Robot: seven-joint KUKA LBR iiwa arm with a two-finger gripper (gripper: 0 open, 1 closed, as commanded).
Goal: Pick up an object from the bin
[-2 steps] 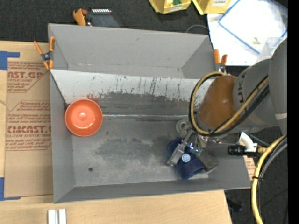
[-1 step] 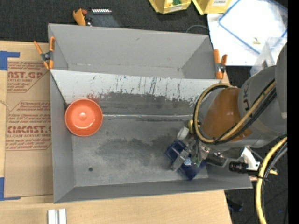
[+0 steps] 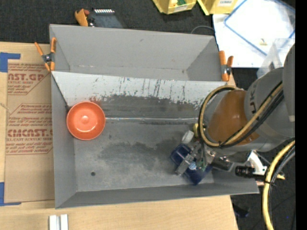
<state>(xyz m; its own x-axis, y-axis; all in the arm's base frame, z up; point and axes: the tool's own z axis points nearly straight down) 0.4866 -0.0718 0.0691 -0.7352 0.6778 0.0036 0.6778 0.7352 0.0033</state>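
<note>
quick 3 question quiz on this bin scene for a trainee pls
1. True or false: the orange bowl lies on the right side of the bin.
2. Which thing is nearest the gripper? A) the orange bowl B) the dark blue thing C) a green ball
3. Fill in: the arm reaches in from the view's ____ side.

Key: 1 false (it lies on the left); 2 B; 3 right.

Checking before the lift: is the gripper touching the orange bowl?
Apart. Camera view shows bare bin floor between the orange bowl at left and the gripper over a blue thing.
</note>
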